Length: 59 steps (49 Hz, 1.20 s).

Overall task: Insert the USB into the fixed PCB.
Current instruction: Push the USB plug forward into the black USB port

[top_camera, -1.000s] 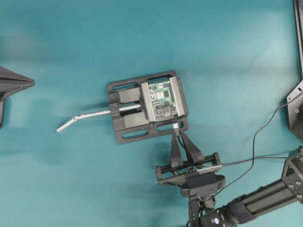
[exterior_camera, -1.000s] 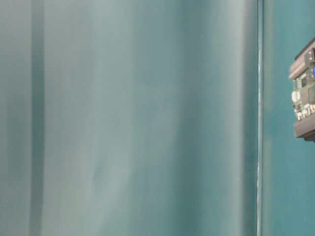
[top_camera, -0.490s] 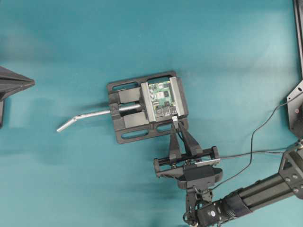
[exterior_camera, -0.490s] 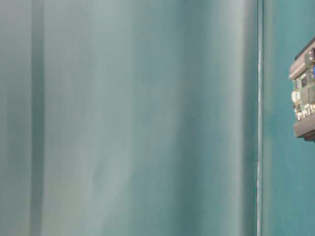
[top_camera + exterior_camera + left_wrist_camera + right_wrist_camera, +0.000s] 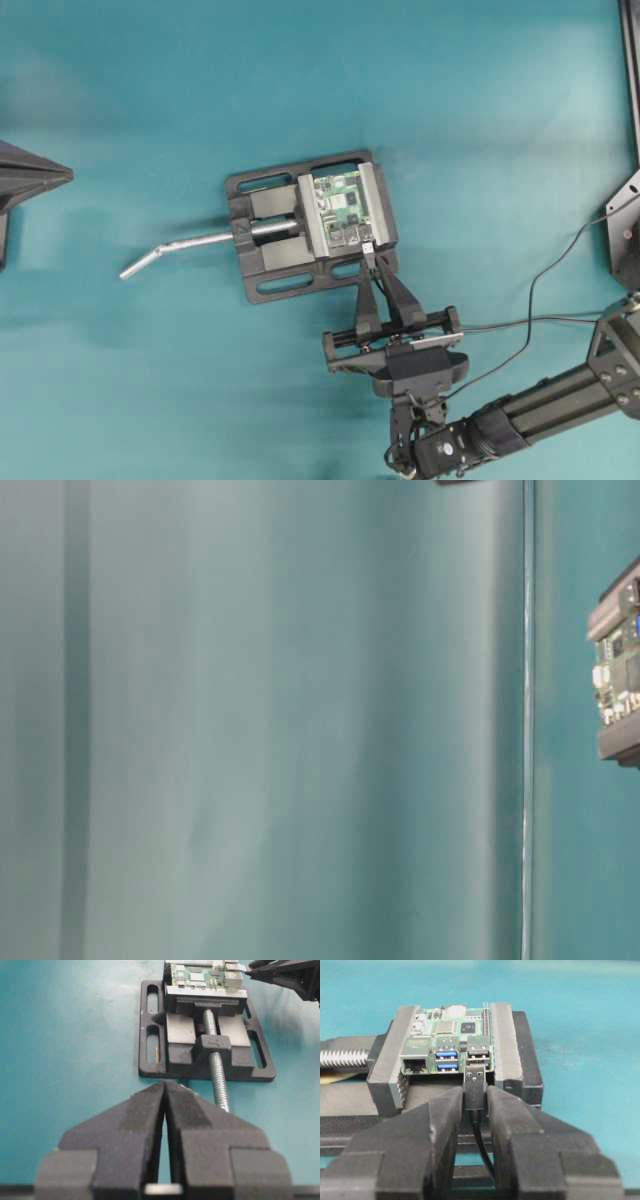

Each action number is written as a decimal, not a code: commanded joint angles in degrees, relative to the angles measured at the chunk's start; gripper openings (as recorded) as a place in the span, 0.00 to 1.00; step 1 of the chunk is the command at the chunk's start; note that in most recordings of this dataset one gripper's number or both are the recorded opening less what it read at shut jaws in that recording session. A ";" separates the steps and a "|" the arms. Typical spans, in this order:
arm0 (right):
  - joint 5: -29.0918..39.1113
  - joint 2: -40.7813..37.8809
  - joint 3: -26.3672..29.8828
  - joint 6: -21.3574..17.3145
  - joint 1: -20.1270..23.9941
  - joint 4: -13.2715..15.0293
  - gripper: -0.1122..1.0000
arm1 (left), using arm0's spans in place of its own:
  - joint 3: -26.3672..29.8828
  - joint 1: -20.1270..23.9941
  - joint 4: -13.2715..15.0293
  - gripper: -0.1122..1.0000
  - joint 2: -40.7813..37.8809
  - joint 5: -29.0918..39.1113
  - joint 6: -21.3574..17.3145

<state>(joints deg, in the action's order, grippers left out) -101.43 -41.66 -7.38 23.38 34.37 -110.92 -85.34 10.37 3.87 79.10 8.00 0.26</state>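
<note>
In the right wrist view, the right tool [image 5: 475, 1105] is pinching the USB [image 5: 475, 1085] between its two black fingers, low in the frame's centre. The plug's silvery tip is sitting just in front of the fixed PCB [image 5: 451, 1042]; whether it is touching the board's port I cannot tell. The green board, carrying blue-tongued ports and black chips, is sitting clamped in the black vise [image 5: 510, 1050] on the teal tabletop [image 5: 590, 1020]. The left tool [image 5: 165, 1110], at the bottom of the left wrist view, is pressed together, well apart from the vise.
</note>
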 commanded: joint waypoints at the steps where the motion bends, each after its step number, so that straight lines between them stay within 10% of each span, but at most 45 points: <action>1: -0.70 3.25 0.18 0.09 -0.18 0.62 0.29 | 1.58 0.18 -0.18 0.10 -0.35 -0.26 -0.26; 59: -0.62 4.13 -1.93 -0.35 -2.20 2.29 0.29 | 1.58 0.18 -0.18 0.10 -0.44 -0.26 -0.26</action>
<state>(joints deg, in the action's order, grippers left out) -101.69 -40.25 -9.58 23.12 33.75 -109.42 -85.34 10.37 3.87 79.10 7.91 0.26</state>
